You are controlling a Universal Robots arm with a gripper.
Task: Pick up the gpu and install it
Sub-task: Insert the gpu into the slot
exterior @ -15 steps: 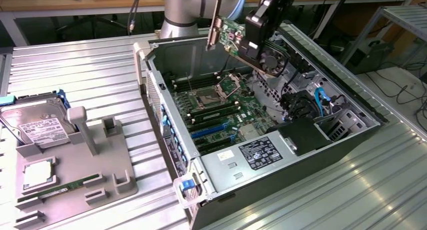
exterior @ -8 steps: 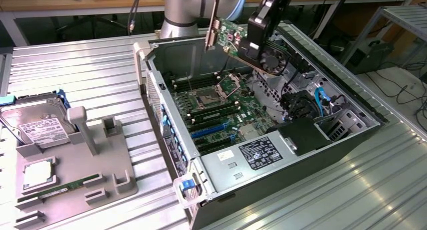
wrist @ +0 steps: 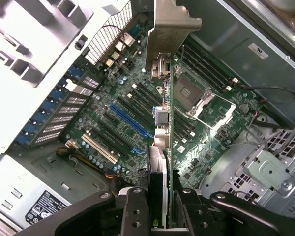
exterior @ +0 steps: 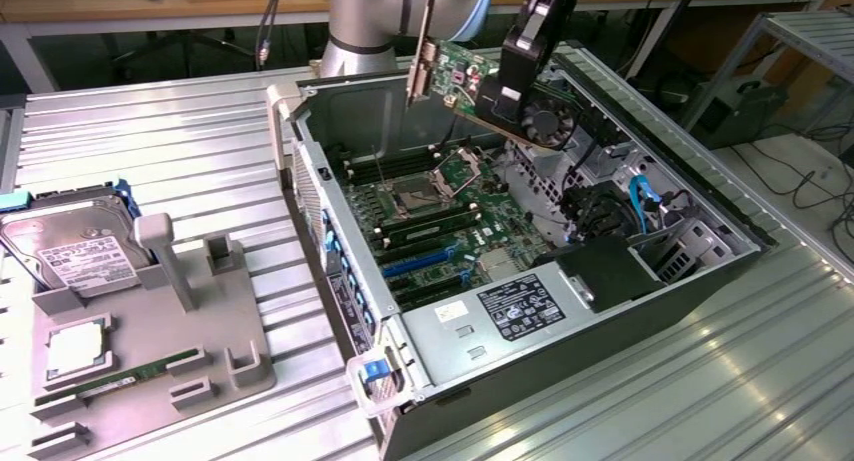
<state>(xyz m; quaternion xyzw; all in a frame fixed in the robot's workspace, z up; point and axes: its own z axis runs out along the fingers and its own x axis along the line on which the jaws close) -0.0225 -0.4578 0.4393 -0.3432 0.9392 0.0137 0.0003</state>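
Robot gripper (exterior: pixel 518 89) is clamping the gpu (exterior: pixel 461 71) in mid-air above the open computer case (exterior: pixel 694 281), over its motherboard (exterior: pixel 427 216). In the exterior view the card's long axis is slanting from 10 o'clock to 4 o'clock, with the silver bracket (exterior: pixel 419 51) at the 10 o'clock end.

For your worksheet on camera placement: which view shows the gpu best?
The exterior view: the gpu shows its face, fan and bracket, held by the gripper above the open case. The wrist view sees it edge-on.
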